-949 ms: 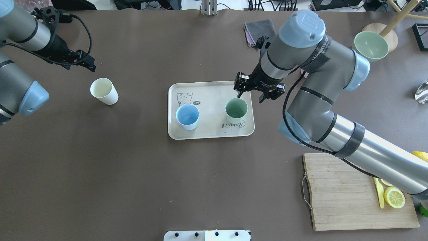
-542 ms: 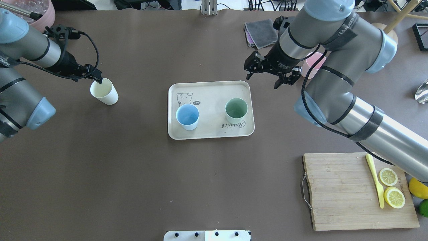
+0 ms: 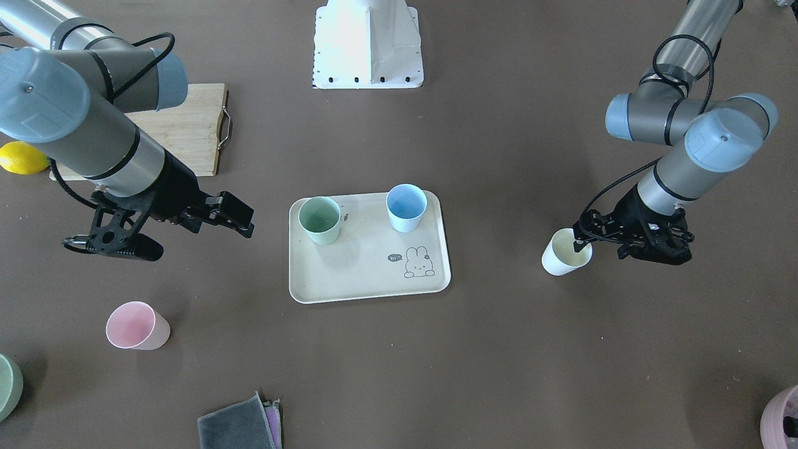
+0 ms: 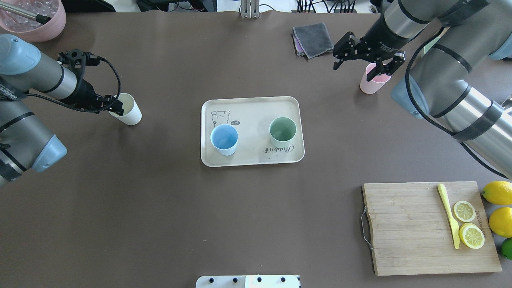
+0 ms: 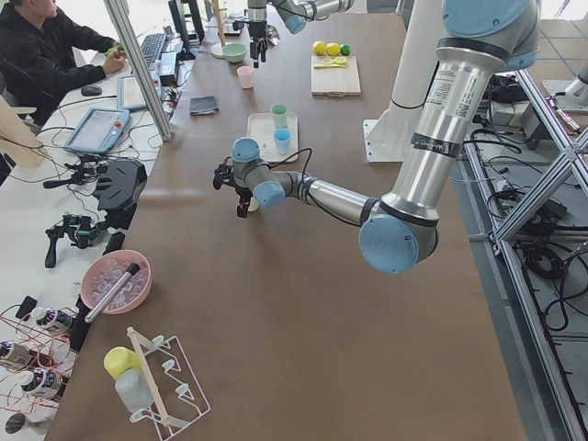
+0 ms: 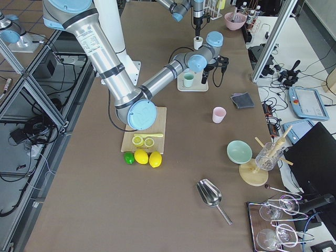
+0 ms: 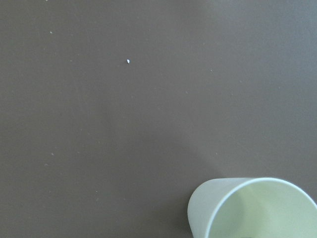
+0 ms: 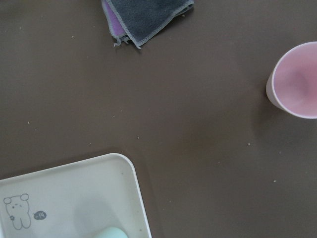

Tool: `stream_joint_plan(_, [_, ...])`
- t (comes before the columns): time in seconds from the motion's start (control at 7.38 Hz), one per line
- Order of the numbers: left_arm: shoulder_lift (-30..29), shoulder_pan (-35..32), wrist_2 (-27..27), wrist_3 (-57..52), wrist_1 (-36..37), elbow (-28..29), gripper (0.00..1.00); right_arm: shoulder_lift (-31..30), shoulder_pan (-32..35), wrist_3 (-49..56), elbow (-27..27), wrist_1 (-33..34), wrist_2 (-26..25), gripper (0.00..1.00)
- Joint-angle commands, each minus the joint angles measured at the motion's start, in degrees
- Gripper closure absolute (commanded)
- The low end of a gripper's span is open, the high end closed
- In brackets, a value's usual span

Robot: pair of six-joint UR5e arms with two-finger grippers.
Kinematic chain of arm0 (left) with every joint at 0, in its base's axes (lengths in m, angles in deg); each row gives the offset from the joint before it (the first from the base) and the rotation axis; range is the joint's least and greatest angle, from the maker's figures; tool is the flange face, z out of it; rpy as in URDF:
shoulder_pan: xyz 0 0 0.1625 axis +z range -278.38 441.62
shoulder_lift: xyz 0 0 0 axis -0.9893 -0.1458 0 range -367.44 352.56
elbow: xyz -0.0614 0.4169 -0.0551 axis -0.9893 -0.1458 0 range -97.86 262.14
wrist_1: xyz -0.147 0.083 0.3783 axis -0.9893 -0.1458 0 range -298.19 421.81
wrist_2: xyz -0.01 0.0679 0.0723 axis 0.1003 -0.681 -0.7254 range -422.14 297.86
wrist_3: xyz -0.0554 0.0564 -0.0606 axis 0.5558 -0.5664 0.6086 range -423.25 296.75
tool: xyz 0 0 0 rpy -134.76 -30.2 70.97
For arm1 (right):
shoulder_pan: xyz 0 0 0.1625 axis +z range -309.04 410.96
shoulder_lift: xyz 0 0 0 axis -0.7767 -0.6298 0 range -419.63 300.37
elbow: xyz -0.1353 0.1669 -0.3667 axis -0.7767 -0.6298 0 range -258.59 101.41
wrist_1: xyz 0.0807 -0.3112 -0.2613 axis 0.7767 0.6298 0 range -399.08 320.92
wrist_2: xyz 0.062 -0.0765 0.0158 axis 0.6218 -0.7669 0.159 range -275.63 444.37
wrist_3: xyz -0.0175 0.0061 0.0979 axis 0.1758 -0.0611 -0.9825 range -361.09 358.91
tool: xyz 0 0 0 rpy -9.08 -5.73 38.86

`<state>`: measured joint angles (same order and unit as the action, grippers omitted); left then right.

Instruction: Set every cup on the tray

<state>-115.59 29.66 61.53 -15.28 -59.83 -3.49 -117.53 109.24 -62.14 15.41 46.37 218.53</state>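
The cream tray (image 4: 256, 114) sits mid-table and holds the light blue cup (image 4: 224, 139) and the mint green cup (image 4: 283, 131); it also shows in the front view (image 3: 361, 277). The cream-white cup (image 4: 128, 110) stands on the table to the left. My left gripper (image 4: 115, 105) is open at its rim, one finger over the opening. The left wrist view shows only that cup (image 7: 252, 210). The pink cup (image 4: 373, 83) stands at the back right. My right gripper (image 4: 360, 66) is open and empty, raised above bare table between it and the tray. The right wrist view shows the pink cup (image 8: 296, 79) and a tray corner (image 8: 121, 166).
A folded grey cloth (image 4: 313, 38) lies behind the tray. A wooden cutting board (image 4: 408, 232) with lemon slices and a yellow knife is at the front right, with whole lemons (image 4: 498, 192) beside it. A mauve pot (image 4: 38, 24) stands at the back left corner.
My right gripper has moved from the green cup on the tray back and right to above bare table short of the pink cup. My left gripper has come down to the cream-white cup's rim.
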Motion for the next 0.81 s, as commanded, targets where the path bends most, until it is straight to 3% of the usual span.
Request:
stream_joint_plan(0.0, [-1.36, 1.42, -0.01, 4.05, -0.18, -0.15, 1.00, -0.47, 3.50, 6.63, -0.57, 3.40, 0.14, 0.00])
stream_joint_plan(0.27, [-3.38, 0.64, 0.69, 4.40, 1.82, -2.33, 1.00, -2.22, 7.97, 12.50, -2.50, 3.49, 1.28, 0.00])
stream_joint_plan(0.54, [-13.52, 0.46, 0.52, 9.02, 17.66, -5.32, 1.00, -3.72, 12.63, 23.04, -7.50, 3.41, 1.81, 0.00])
stream_joint_plan(0.68, [-17.59, 1.33, 0.17, 12.80, 20.10, -4.90, 1.00, -3.63, 12.57, 24.65, -9.61, 2.97, 1.11, 0.00])
